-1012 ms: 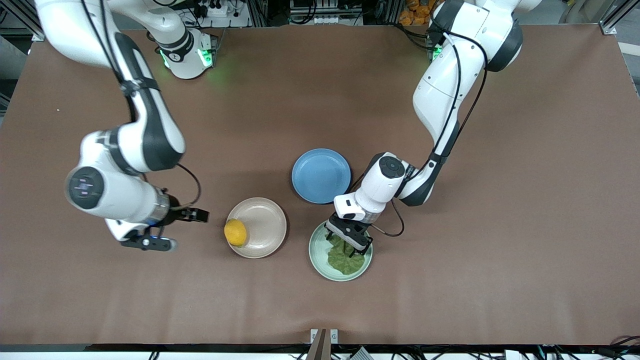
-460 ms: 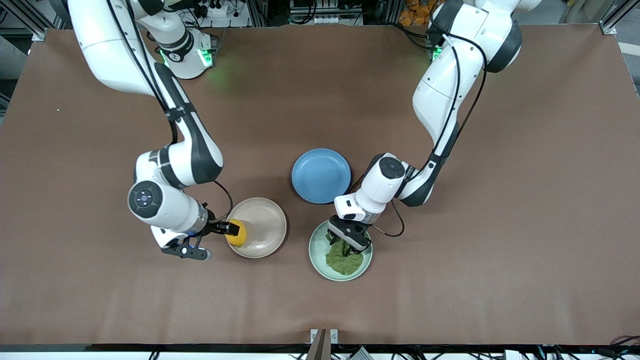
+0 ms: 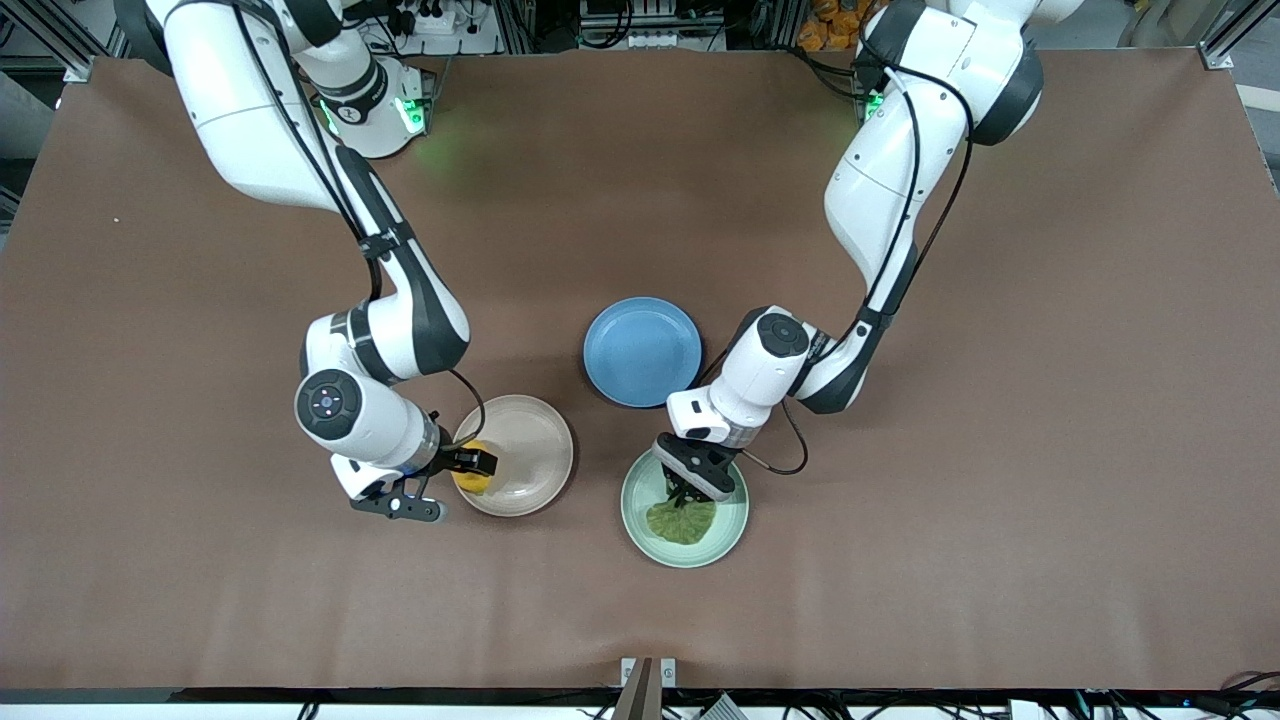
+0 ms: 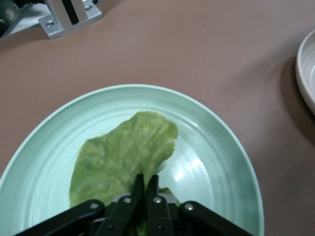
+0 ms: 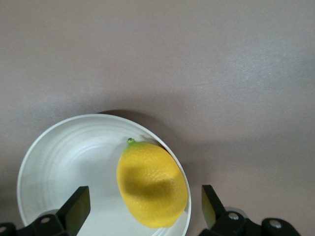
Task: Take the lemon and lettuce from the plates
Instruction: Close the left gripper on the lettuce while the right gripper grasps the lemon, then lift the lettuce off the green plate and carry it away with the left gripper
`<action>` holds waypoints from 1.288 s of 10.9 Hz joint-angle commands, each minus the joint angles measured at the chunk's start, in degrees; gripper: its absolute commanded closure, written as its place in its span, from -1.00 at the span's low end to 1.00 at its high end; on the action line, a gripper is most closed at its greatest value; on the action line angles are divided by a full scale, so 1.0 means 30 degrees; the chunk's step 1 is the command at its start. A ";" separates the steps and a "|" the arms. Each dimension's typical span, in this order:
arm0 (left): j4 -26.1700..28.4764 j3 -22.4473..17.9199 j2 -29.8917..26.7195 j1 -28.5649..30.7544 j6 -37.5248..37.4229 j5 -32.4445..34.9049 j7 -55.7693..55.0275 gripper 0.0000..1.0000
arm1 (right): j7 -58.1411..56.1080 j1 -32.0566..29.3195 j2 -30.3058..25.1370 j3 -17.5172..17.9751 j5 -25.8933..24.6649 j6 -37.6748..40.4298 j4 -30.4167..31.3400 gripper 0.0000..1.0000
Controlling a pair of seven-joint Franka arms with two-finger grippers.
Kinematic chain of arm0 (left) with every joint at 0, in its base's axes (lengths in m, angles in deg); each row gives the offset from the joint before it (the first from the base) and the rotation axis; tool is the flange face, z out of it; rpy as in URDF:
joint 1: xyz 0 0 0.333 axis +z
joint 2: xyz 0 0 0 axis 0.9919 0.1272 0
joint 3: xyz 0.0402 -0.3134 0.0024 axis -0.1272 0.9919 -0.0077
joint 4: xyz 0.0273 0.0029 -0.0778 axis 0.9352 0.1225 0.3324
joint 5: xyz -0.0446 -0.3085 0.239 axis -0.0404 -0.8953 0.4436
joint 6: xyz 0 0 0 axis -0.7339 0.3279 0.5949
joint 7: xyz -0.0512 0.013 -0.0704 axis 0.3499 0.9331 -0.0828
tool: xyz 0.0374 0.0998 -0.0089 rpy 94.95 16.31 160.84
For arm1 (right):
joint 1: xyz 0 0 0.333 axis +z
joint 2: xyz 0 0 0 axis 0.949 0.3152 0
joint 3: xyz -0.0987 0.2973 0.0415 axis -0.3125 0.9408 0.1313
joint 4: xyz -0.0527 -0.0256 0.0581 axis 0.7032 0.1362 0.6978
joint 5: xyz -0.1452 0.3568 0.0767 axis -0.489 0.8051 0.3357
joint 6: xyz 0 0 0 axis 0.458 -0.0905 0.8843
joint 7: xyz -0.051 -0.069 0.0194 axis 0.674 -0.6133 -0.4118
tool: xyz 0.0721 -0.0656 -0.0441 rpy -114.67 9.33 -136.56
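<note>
Right gripper (image 3: 478, 464) moved astride lemon (image 3: 468, 481), half hiding it; jaws open.

lemon (image 3: 471, 480): yellow oval, at 9 o'clock rim of beige plate (image 3: 535, 455) | lettuce (image 3: 681, 521): crumpled green leaf, centre of mint plate (image 3: 728, 525)

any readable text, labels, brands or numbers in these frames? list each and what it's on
None readable in any view.
The lemon, the lettuce, the mint green plate, the beige plate and the blue plate carry no print.
The round caps on the arms' wrists have small marks, too small to read.
The brown table cover is unmarked.
</note>
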 commanded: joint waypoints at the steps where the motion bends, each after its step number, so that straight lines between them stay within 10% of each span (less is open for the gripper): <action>1: -0.0126 -0.0137 -0.0389 -0.0112 -0.0189 0.0119 -0.0293 1.00 | 0.0318 0.0382 0.1036 -0.0169 -0.0451 -0.0841 -0.0576 -1.00; 14: 0.0869 0.0068 -0.7657 0.4566 -1.7087 -0.0057 0.0633 1.00 | 0.0347 0.0881 0.2327 -0.0169 -0.0481 -0.2017 -0.0605 -1.00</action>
